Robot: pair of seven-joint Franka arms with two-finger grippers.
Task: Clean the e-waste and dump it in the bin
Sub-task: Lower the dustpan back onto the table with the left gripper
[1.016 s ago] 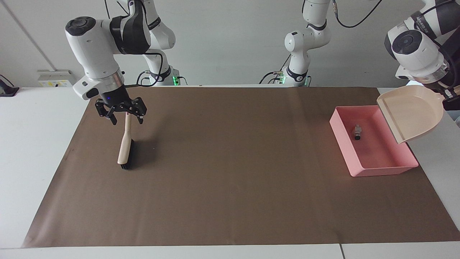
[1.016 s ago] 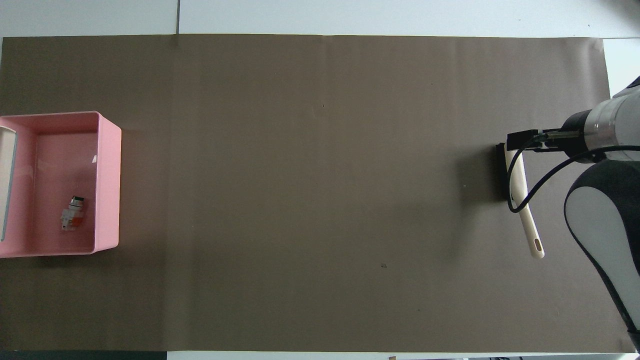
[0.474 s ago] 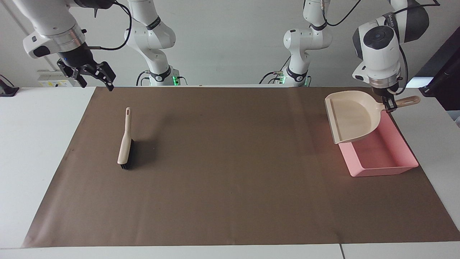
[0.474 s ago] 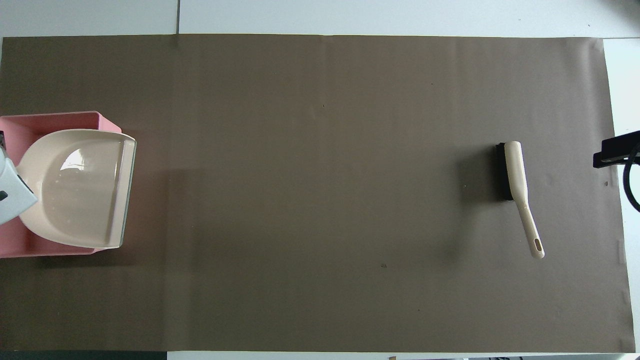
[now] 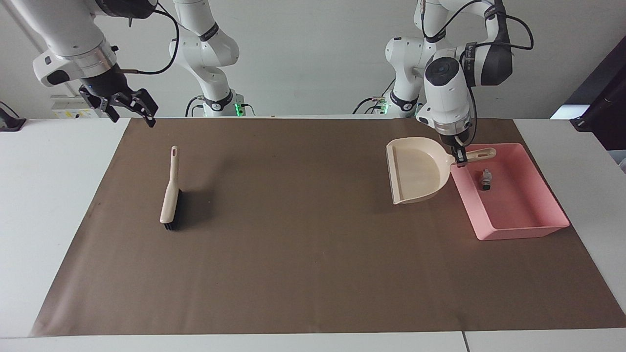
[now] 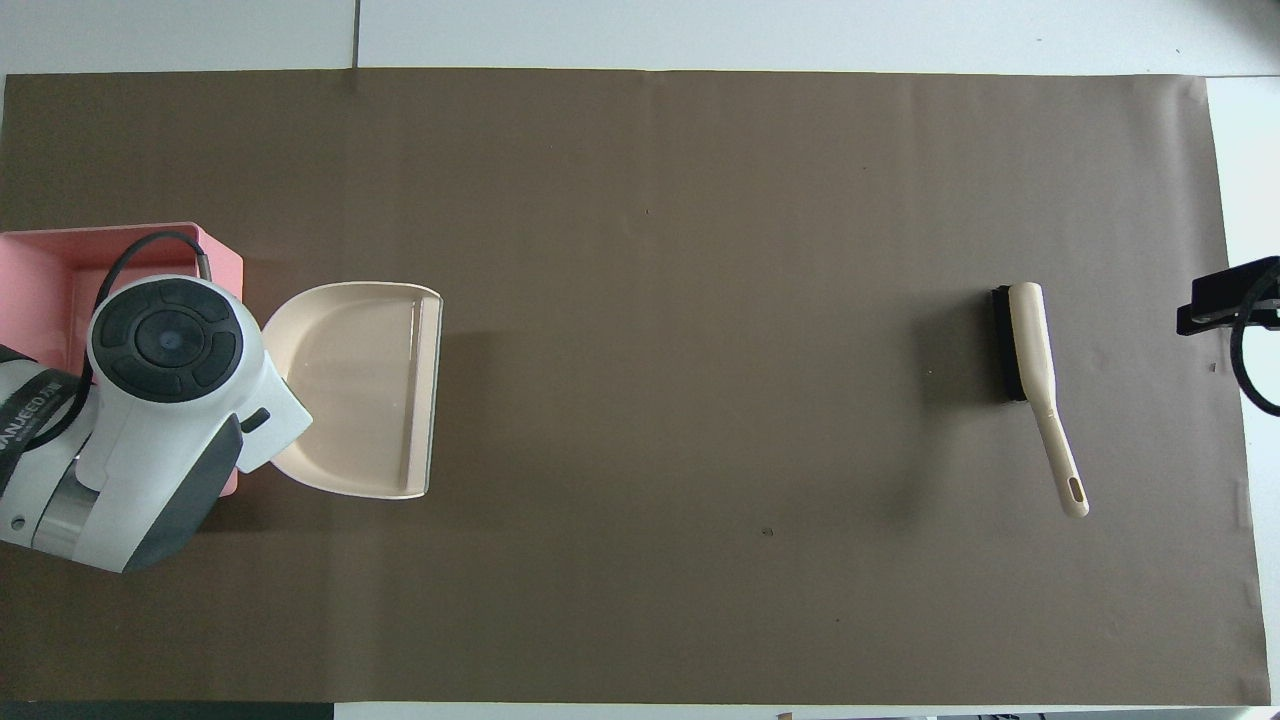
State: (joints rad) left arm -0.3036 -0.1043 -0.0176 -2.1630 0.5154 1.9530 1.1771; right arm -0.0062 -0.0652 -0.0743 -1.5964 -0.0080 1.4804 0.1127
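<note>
The pink bin (image 5: pixel 518 227) stands at the left arm's end of the mat. One tiny e-waste part (image 5: pixel 485 179), grey-white with a dark tip, lies in it; I cannot make out a separate black piece. My left gripper (image 5: pixel 458 159) is shut on the handle of the beige dustpan (image 5: pixel 415 171), which is held low over the mat beside the bin, with its handle over the bin's wall. In the overhead view the left arm covers most of the bin (image 6: pixel 40 265), and the dustpan (image 6: pixel 350 390) shows empty. My right gripper (image 5: pixel 131 113) is open and empty, raised over the mat's short edge.
A beige brush (image 5: pixel 170 195) with black bristles lies on the brown mat (image 5: pixel 303 254) toward the right arm's end; it also shows in the overhead view (image 6: pixel 1032 365). White table surrounds the mat.
My left arm swung the dustpan from above the bin down to the mat beside it, uncovering the part. My right gripper left the brush, rose to the mat's short edge and has since stayed there.
</note>
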